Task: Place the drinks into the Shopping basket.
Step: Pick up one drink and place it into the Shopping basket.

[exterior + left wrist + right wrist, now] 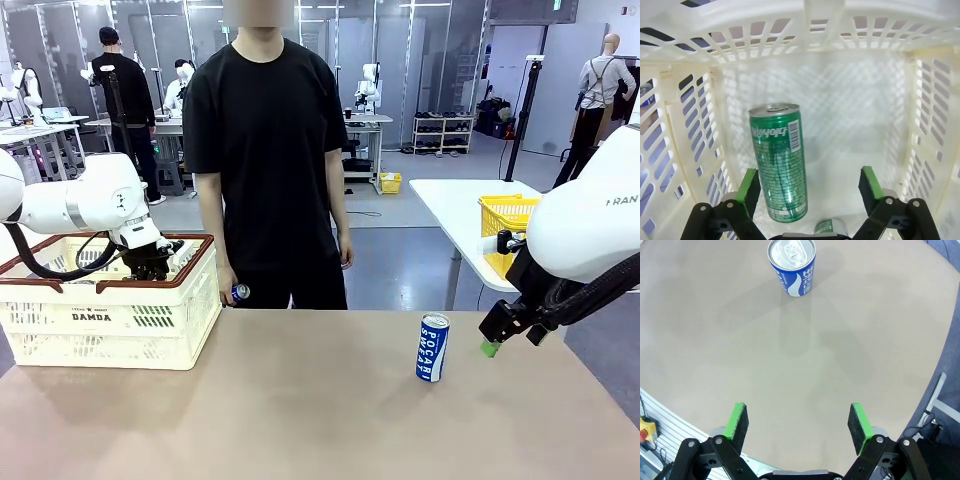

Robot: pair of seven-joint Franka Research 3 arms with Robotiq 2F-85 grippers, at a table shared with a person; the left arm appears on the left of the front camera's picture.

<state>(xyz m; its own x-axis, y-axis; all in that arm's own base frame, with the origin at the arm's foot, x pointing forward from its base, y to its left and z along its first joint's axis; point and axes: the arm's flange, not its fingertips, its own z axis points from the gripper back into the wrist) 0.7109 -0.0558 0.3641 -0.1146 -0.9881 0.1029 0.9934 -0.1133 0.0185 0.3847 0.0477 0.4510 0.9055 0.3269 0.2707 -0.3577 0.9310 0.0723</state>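
Shopping basket point(110, 335): cream-white, slotted, brown rim | blue can point(432, 347): white lettering | green can point(779, 160): white print, barcode

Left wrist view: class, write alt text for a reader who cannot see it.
A green can sits free inside the cream slotted basket, close to one green pad of the open left hand.

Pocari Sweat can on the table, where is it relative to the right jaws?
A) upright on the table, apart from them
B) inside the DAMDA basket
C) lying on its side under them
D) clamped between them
A: the Pocari Sweat can stands upright on the table, and the right jaws stand open off to its side with only bare tabletop between them.
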